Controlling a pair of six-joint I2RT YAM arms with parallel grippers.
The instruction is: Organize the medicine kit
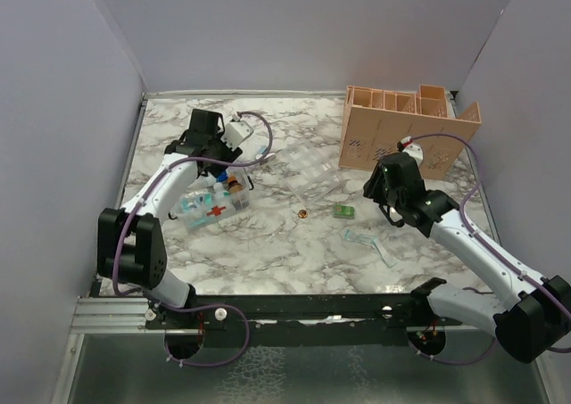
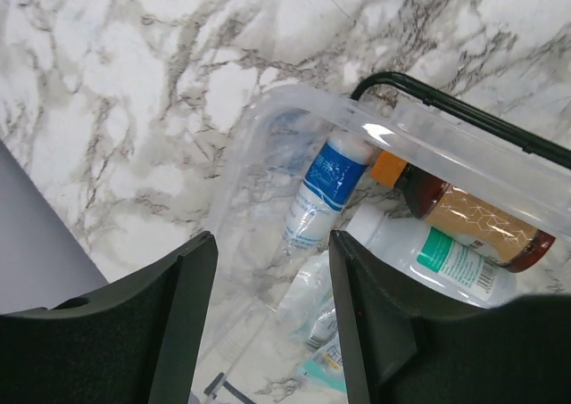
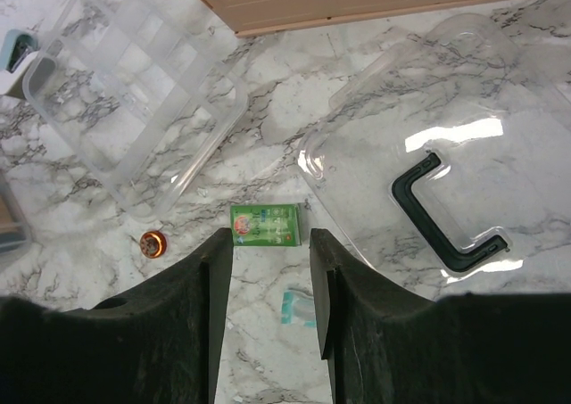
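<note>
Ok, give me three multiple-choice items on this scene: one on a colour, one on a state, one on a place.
1. What colour is the cap of the brown bottle in the medicine kit?
A. Blue
B. White
C. Orange

2. How does the right gripper stand over the green packet?
A. Shut on it
B. Open, holding nothing
C. Shut on a bottle

3. Where does that packet lie?
A. On the marble table
B. Inside the kit
C. On the brown bottle

Answers:
1 C: the cap shows orange in the left wrist view.
2 B: its fingers stand apart with nothing between them.
3 A: bare marble shows all around it.
</note>
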